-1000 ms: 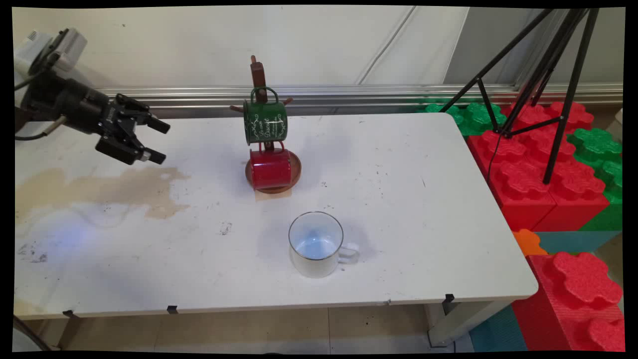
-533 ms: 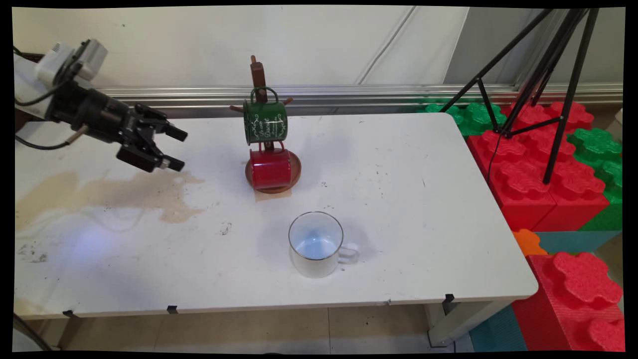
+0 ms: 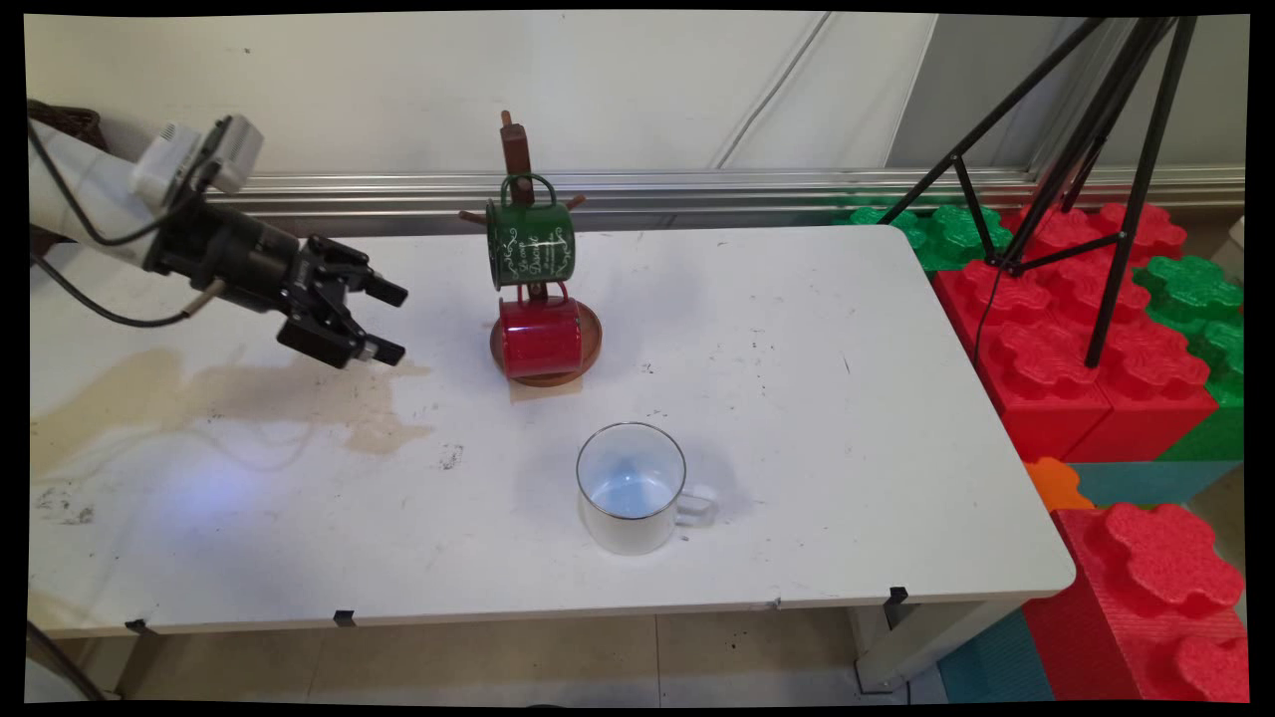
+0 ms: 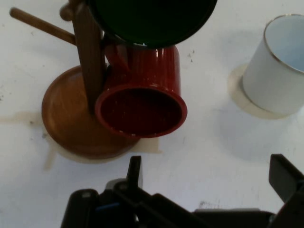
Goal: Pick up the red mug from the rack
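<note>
My gripper [image 3: 390,321] hangs open and empty just above the table, left of a wooden mug tree [image 3: 517,149]. A green mug [image 3: 530,242] hangs from an upper peg. Below it a red mug [image 3: 540,336] hangs on its side over the tree's round base [image 3: 592,329]. A white mug [image 3: 631,486] stands upright nearer the front edge, handle to the right. In the hand view my gripper [image 4: 209,175] faces the red mug's [image 4: 142,102] open mouth, with the green mug [image 4: 152,21] above, the wooden post [image 4: 90,57] to the left and the white mug [image 4: 278,71] at the upper right.
My arm's brown shadow [image 3: 249,383] spreads over the white table [image 3: 797,398] under and left of the gripper. Black tripod legs [image 3: 1086,159] and red and green foam blocks [image 3: 1096,339] stand off the right edge. A metal rail [image 3: 697,184] runs along the wall.
The gripper has moved right and slightly down toward the mug tree, staying open. The mugs have not moved.
</note>
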`<state>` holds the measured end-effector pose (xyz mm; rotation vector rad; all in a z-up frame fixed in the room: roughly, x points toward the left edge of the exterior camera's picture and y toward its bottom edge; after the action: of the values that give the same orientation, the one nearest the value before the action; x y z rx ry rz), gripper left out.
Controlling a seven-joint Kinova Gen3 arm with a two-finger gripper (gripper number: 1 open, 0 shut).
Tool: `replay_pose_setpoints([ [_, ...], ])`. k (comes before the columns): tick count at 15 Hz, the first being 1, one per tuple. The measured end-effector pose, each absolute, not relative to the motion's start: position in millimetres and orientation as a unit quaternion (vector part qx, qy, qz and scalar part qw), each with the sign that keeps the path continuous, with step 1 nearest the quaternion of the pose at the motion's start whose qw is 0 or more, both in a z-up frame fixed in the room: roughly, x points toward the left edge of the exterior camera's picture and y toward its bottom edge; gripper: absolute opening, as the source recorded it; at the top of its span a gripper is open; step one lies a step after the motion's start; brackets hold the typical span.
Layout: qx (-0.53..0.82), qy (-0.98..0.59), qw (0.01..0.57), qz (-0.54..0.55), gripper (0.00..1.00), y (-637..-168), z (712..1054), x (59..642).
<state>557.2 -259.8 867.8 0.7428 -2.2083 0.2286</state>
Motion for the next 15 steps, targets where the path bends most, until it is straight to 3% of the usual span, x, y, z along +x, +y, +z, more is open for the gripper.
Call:
replay_pose_setpoints([
  [15,0.319,-0.857,0.394,0.087,1.00,-275.3,818.3,531.2],
])
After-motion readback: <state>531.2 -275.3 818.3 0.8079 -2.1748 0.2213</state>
